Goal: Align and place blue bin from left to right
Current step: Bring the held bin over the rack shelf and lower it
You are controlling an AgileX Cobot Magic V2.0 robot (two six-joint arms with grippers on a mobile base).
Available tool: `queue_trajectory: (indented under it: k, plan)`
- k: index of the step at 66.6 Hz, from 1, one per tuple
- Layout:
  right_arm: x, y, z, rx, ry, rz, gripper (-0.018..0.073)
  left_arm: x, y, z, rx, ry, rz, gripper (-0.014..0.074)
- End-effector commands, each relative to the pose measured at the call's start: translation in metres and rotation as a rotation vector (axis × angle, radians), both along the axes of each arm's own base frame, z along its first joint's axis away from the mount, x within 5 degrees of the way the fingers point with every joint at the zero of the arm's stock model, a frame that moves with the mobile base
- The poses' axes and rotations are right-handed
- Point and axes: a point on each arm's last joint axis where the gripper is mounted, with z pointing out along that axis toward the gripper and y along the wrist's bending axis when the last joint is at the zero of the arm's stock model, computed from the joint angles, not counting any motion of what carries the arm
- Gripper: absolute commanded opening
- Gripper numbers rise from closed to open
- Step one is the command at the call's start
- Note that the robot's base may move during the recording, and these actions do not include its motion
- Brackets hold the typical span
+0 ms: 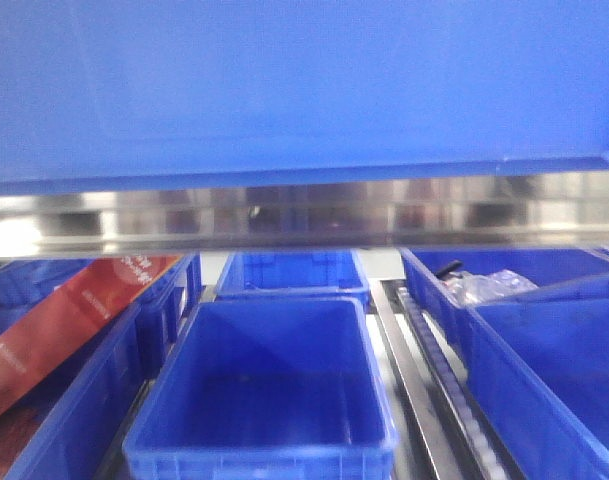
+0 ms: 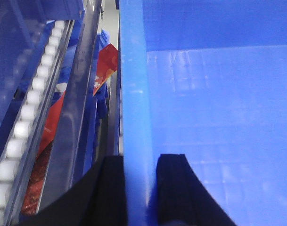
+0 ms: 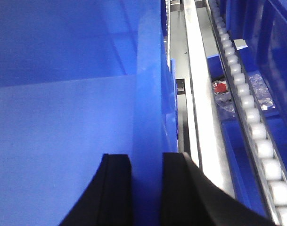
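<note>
The left claw [image 2: 141, 162] is pinching the left side wall of the blue bin [image 2: 218, 103], one black finger inside and one outside the rim. The right claw [image 3: 145, 160] is clamping the right wall in the same way, its fingers [image 3: 117, 188] pressing on either side of the plastic. Between them the bin is hanging level, high and near in the front view, where its smooth side is filling the whole upper half and hiding both claws.

Only the wrist views are showing the grips and the bin's pale inner floor. The left wrist view is also showing a steel rail [image 2: 77, 94] just beside the held wall and a roller track [image 2: 25, 113] further left, with a red packet [image 2: 105, 66] lying below. The right wrist view is showing a matching rail and white rollers [image 3: 249, 108] to the right, over a clear bag [image 3: 261, 92] and a small red item [image 3: 221, 87].

Only the front view is showing the bin's lower edge sitting just above a long steel beam [image 1: 304, 215], with open blue trays [image 1: 274, 390] lying below and beyond. Room on each side is looking narrow, the rails running close to both walls.
</note>
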Motion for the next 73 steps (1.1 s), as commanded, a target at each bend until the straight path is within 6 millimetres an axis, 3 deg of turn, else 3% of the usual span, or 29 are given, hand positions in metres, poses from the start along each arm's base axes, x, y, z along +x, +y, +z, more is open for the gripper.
queue_trajectory:
  k: [1, 73]
  plan:
    - [-0.0019, -0.0022, 0.0148, 0.037, -0.107, 0.028, -0.0078, -0.0023, 0.0019, 0.0126, -0.001, -0.093, -0.021, -0.0111]
    - [-0.0019, -0.0022, 0.0148, 0.037, -0.107, 0.028, -0.0078, -0.0023, 0.0019, 0.0126, -0.001, -0.093, -0.021, -0.0111]
